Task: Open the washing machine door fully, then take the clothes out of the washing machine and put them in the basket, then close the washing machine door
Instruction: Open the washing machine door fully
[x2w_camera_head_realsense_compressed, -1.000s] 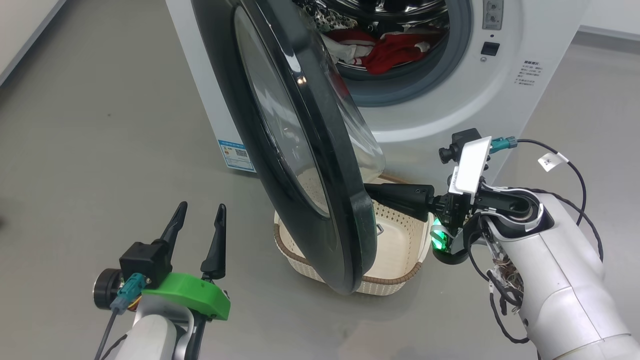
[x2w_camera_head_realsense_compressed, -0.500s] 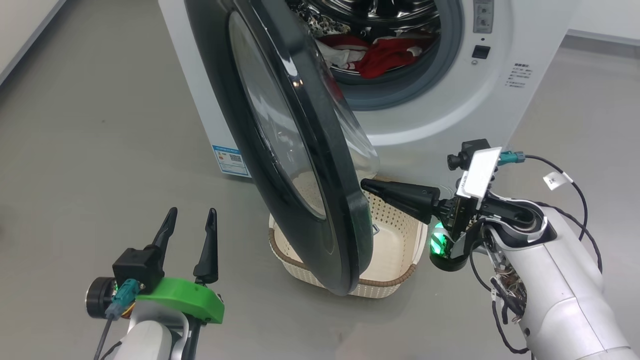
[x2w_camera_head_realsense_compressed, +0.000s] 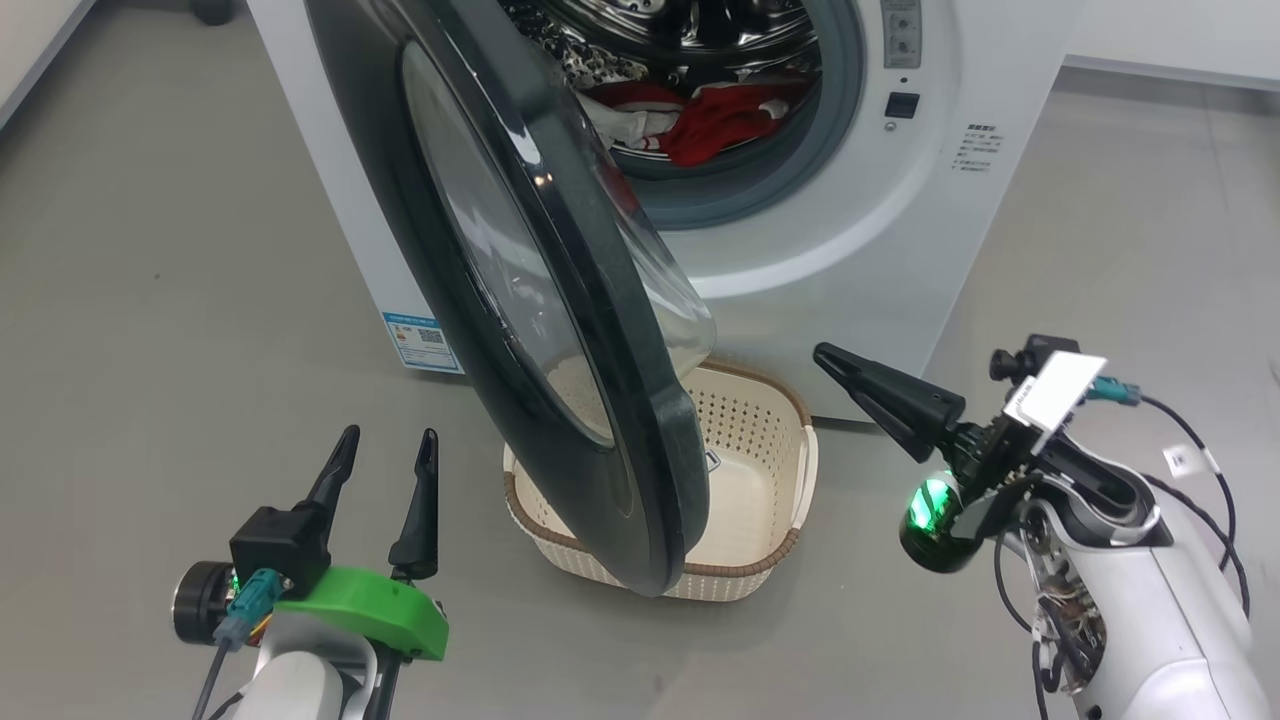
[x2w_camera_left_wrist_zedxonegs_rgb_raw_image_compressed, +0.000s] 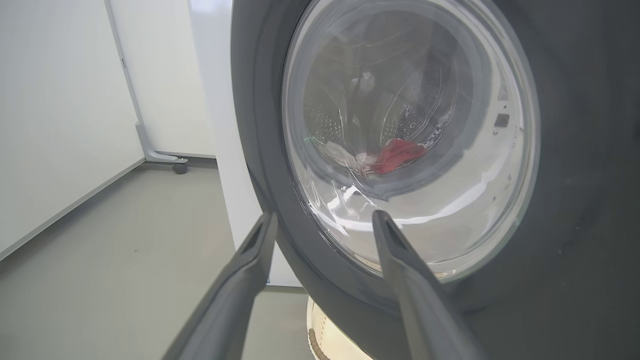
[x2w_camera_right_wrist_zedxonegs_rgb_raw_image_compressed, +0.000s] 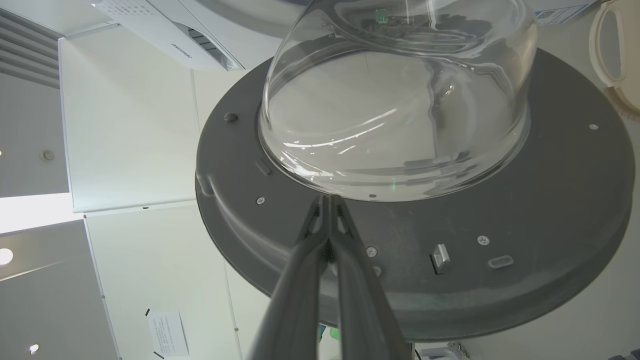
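Note:
The washing machine door (x2w_camera_head_realsense_compressed: 655, 440) stands part-way open, swung out over the basket (x2w_camera_head_realsense_compressed: 755, 490), which sits on the floor before the washing machine (x2w_camera_head_realsense_compressed: 860, 240). Red and white clothes (x2w_camera_head_realsense_compressed: 715, 115) lie in the drum. My right gripper (x2w_camera_head_realsense_compressed: 822, 352) is shut and empty, to the right of the door and clear of it, above the basket's right side. In the right wrist view its tips (x2w_camera_right_wrist_zedxonegs_rgb_raw_image_compressed: 327, 197) point at the door's grey inner ring (x2w_camera_right_wrist_zedxonegs_rgb_raw_image_compressed: 550, 210) below the glass bowl (x2w_camera_right_wrist_zedxonegs_rgb_raw_image_compressed: 395, 100). My left gripper (x2w_camera_head_realsense_compressed: 390, 435) is open, left of the door, facing its outer glass (x2w_camera_left_wrist_zedxonegs_rgb_raw_image_compressed: 410, 140).
Grey floor (x2w_camera_head_realsense_compressed: 150, 300) spreads to the left and right of the machine. A blue sticker (x2w_camera_head_realsense_compressed: 420, 340) marks the machine's lower left corner. A white partition on a caster (x2w_camera_left_wrist_zedxonegs_rgb_raw_image_compressed: 175, 166) stands beyond the machine's left side.
The head camera has shifted, sliding the scene left and slightly down. My shut right gripper has drawn back rightward from the door's inner side. The left gripper is as before.

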